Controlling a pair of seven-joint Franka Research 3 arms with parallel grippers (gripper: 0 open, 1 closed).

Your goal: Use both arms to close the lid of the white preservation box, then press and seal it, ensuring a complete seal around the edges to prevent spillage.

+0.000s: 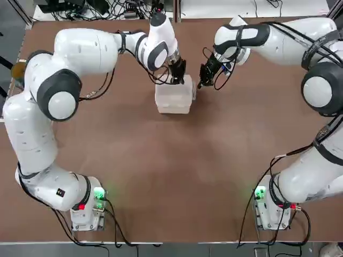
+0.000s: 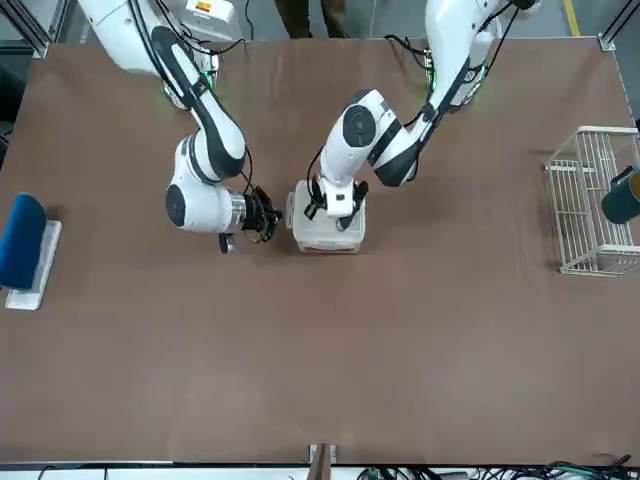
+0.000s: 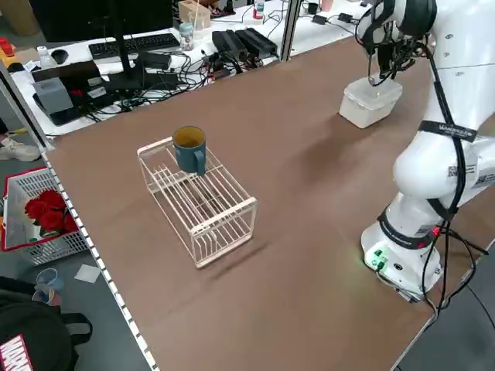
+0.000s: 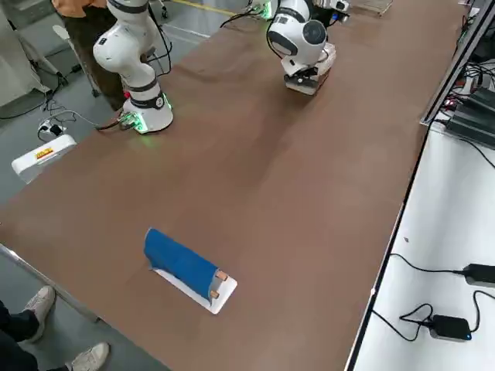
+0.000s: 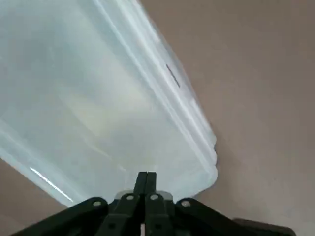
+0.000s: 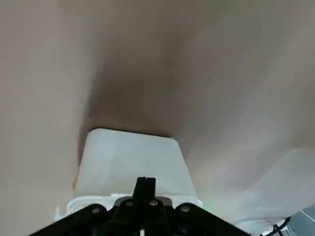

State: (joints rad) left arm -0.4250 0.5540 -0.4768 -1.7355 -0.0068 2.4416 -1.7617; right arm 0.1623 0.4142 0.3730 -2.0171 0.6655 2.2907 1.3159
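The white preservation box (image 1: 172, 99) stands at the table's far middle with its lid (image 5: 98, 98) lying down on it. My left gripper (image 1: 180, 75) is shut, its tips resting on the lid's far edge (image 2: 335, 208). In the left wrist view the joined fingertips (image 5: 146, 178) touch the lid near its rim. My right gripper (image 1: 202, 80) is shut too, at the box's far right corner. In the right wrist view its tips (image 6: 145, 183) rest against a white latch tab (image 6: 130, 157) on the side of the box.
A white wire rack (image 2: 595, 200) holding a teal mug (image 2: 622, 197) stands at the robot's left edge of the table. A blue-topped tray (image 2: 25, 245) lies at the robot's right edge. Bare brown tabletop surrounds the box.
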